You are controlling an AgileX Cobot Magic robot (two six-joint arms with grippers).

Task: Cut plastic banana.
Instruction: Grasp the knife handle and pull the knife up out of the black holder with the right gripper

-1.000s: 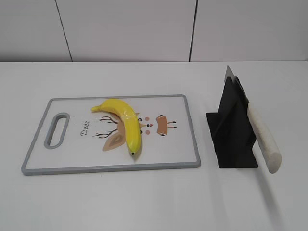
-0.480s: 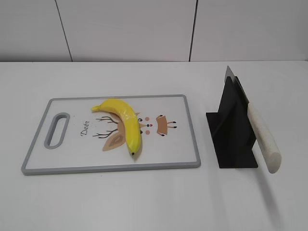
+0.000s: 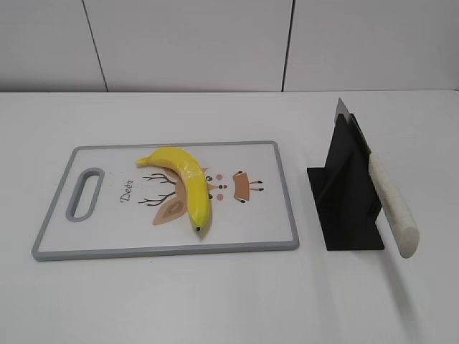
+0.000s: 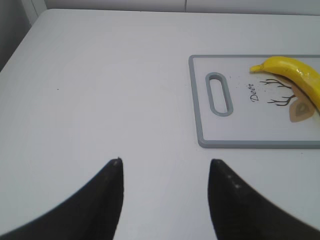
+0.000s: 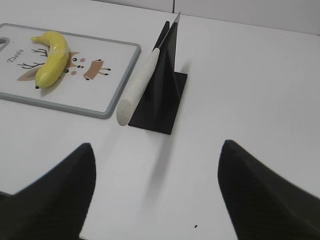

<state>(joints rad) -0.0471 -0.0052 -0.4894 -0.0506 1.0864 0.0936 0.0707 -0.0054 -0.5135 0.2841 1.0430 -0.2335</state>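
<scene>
Nothing moved; plastic banana (image 3: 186, 185) on cutting board (image 3: 280, 193); knife (image 3: 387, 201) racked; both end effectors spread

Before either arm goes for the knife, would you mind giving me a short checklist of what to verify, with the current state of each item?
1. Plastic banana lies on the cutting board, whole and uncut: ok.
2. Knife sits in the black stand, pale handle sticking out toward the camera with nothing around it: ok.
3. Right claw is open and empty, with the knife handle ahead of it: ok.
4. Left claw is open and empty, short of the board's handle end: ok.
5. No arm is over the board in the exterior view: ok.
6. Whether the stand is fixed to the table: cannot tell.
</scene>
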